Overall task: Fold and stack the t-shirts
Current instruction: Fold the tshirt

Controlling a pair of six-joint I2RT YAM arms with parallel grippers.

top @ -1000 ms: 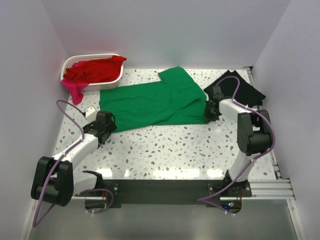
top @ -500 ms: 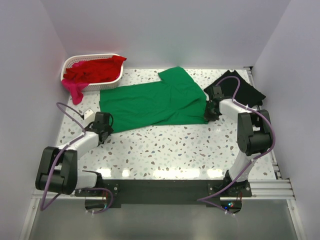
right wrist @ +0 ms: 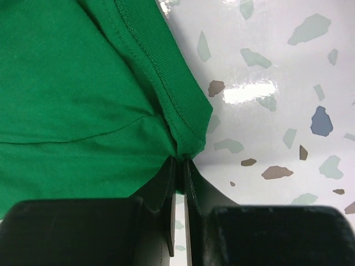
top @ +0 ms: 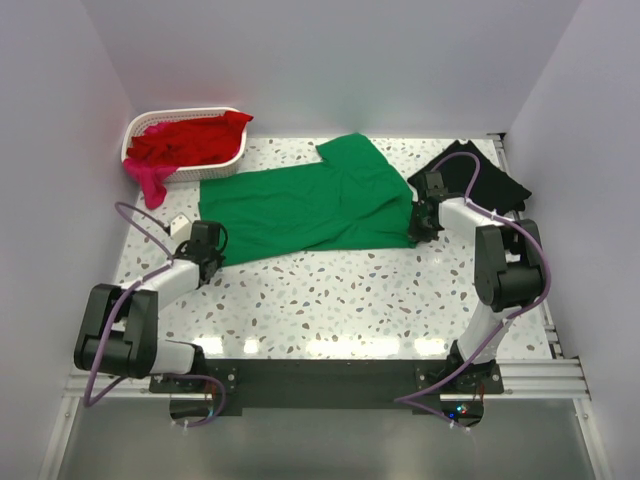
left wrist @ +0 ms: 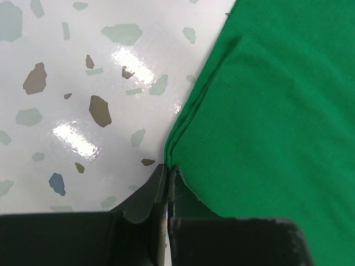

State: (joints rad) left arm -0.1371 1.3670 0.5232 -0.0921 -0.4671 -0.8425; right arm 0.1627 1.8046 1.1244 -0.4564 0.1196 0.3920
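Left gripper has closed and its arm swung in; now pinches the green t-shirt at its left hem edge; right gripper pinches the ribbed edge; speckled white terrazzo table, pale walls; shirt flat mid-table, long axis left-right, hem left; black t-shirt far right; red t-shirt in white basket far left.

- Here's the bright green soft cloth t-shirt: matt knit, neatly stitched hem, with a ribbed band up close in the right wrist view.
- Under it, the white speckled stone-look desk: smooth, glossy, catching lamp glare.
- The left hand and right hand: matt black, plastic-looking fingers.
- At the back, the white plastic lattice basket: faint sheen.
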